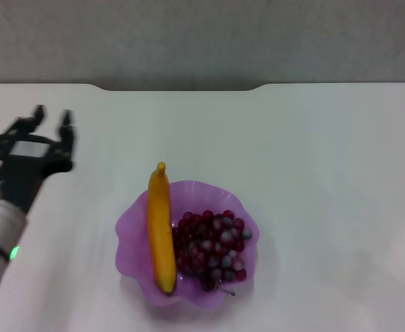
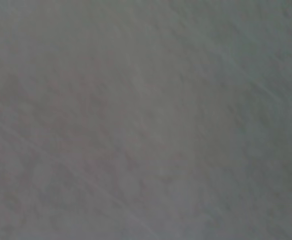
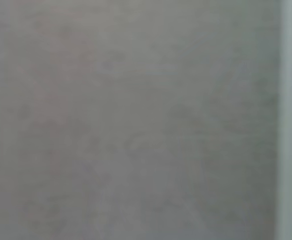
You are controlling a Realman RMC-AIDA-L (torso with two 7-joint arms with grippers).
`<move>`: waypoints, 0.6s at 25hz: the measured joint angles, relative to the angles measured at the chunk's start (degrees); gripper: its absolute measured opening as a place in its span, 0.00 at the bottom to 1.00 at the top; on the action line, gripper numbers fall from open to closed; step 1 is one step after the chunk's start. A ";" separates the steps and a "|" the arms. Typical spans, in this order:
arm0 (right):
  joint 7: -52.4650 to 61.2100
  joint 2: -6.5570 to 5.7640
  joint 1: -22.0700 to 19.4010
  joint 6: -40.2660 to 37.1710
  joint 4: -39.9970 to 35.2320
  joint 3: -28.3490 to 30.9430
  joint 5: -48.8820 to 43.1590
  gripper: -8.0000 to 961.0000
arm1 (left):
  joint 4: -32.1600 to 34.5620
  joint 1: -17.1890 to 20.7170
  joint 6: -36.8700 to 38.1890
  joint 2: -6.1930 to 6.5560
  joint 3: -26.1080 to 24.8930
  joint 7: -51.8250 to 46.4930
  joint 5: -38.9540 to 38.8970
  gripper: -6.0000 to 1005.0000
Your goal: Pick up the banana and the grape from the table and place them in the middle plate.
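Note:
The purple scalloped middle plate point(image 1: 129, 228) sits on the white table point(image 1: 313, 173), near its front centre. Across the plate's left side lies the yellow banana point(image 1: 160, 228), one tip poking over the far rim. The bunch of dark red-purple grape point(image 1: 212, 249) fills the plate's right half, beside the banana. My left gripper point(image 1: 52, 116) hovers over the table at the far left, well apart from the plate, its black fingers spread open with nothing between them. My right gripper is out of view. Both wrist views show a plain grey surface, the right one also a pale strip at its right edge.
The table's far edge has a notch point(image 1: 181, 87) at the middle, with a grey wall behind it. My left arm point(image 1: 1, 221) comes in from the lower left corner.

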 joint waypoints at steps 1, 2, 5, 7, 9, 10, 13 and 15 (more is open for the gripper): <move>-0.03 0.01 0.04 -0.35 0.80 1.80 0.01 0.01 | 1.06 0.59 3.12 -0.04 0.39 -0.07 0.00 0.56; -0.05 0.01 0.10 -0.50 1.43 3.31 0.00 0.01 | 1.95 1.00 5.31 -0.06 0.70 -0.14 0.00 0.53; -0.08 0.03 0.32 -0.70 3.13 7.36 0.00 0.01 | 6.40 1.81 12.28 -0.33 1.88 -1.66 -0.48 0.43; -0.06 0.03 0.35 -0.74 3.70 9.24 0.00 0.01 | 9.64 1.89 14.89 -0.37 2.44 -4.89 -0.76 0.36; 0.37 0.03 0.37 -0.75 3.91 10.53 0.00 0.01 | 13.01 1.55 16.49 -0.35 2.61 -8.78 -0.74 0.28; 0.84 0.03 0.38 -0.76 3.94 10.77 -0.02 0.01 | 14.54 1.34 17.09 -0.31 2.62 -10.33 -0.64 0.24; 3.08 0.02 0.53 -0.77 3.95 10.84 -0.22 0.01 | 19.26 0.10 19.29 -0.08 2.64 -15.12 0.06 0.11; 4.54 -0.01 0.57 -0.78 3.97 10.70 -0.34 0.01 | 22.61 -1.14 20.57 -0.07 2.64 -18.26 0.63 0.05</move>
